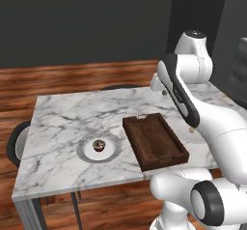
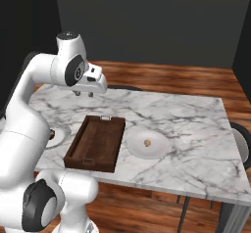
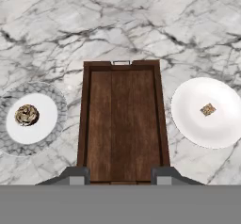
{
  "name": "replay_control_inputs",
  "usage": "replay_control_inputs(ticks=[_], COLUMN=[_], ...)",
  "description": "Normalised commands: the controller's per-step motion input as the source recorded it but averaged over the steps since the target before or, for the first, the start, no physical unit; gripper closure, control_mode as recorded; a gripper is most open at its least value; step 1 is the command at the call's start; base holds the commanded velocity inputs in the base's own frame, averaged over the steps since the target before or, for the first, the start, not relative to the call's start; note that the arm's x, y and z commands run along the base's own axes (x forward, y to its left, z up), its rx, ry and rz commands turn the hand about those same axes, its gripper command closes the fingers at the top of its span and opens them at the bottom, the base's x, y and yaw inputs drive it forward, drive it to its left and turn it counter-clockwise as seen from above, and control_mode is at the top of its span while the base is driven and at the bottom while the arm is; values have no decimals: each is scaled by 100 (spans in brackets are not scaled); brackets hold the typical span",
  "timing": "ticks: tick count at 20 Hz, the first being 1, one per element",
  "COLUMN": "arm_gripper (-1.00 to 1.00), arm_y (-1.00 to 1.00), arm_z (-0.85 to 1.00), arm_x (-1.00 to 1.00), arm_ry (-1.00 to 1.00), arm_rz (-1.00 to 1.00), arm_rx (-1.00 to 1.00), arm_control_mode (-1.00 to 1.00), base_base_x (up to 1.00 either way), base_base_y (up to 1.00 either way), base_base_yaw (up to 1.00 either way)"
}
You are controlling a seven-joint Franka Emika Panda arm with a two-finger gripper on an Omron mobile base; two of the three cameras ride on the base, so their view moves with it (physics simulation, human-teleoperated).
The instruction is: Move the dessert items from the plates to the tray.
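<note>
Nearest my cameras, the tray [image 3: 123,124] lies bare on the marble worktop [image 1: 62,113], lengthwise away from the base, one metal handle at its far end. To the arm's left, just beside the tray and not touching it, sits one grey-rimmed plate [image 1: 87,151] carrying the cupcake [image 1: 99,145] at its middle. To the arm's right, again just beside the tray, sits the second plate [image 2: 158,150] with the small tan cookie [image 2: 146,142] near its centre. High above the tray hangs the claw [image 2: 84,94]; in the hand view its two dark tips stand spread wide, straddling the tray's near end from well overhead, holding nothing and touching nothing. I judge the task not yet begun: both desserts are on their plates, none in the tray. The step in hand reads as choosing a first piece. The next move calls for swinging sideways over one plate, descending squarely, and closing gently on a very small item.
</note>
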Motion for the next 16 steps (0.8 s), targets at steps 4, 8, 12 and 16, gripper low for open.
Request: replay_control_inputs(ticks=[4, 8, 12, 16], arm_gripper=[-100, -100, -100, -100], arm_y=[0, 5, 19, 28], arm_z=[0, 0, -4, -7], arm_x=[-1, 0, -1, 0], arm_ry=[0, 0, 0, -1], arm_rz=[0, 0, 5, 9], arm_rx=[0, 0, 0, 0], arm_control_mode=[-100, -100, -100, -100], base_base_x=[0, 0, 0, 0], base_base_y=[0, 0, 0, 0], base_base_yaw=[0, 0, 0, 0])
